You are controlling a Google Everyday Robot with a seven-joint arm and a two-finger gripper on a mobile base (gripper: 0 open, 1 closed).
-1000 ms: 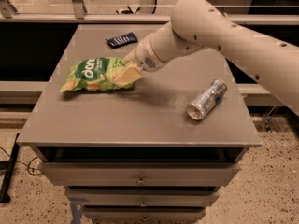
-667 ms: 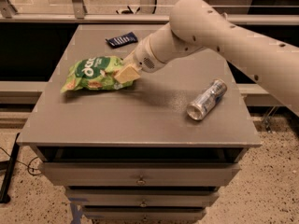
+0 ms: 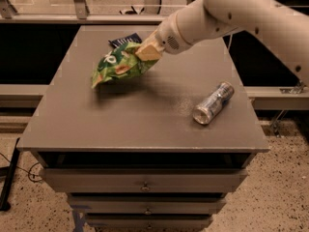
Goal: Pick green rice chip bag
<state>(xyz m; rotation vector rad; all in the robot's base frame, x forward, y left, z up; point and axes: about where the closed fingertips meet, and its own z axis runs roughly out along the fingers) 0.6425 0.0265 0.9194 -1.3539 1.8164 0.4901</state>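
The green rice chip bag (image 3: 118,65) hangs tilted in the air above the left middle of the cabinet top, its shadow on the surface below. My gripper (image 3: 146,51) is shut on the bag's upper right end, at the end of the white arm that comes in from the upper right. The bag's lower left corner points down toward the top.
A silver can (image 3: 213,103) lies on its side at the right of the grey cabinet top (image 3: 145,124). A small dark-blue wrapper (image 3: 124,40) lies at the back, just behind the bag. Drawers face the front below the edge.
The bag lay flat on the top with my gripper on its right end; now it is lifted off the surface and hangs from my gripper, moved up and slightly right.
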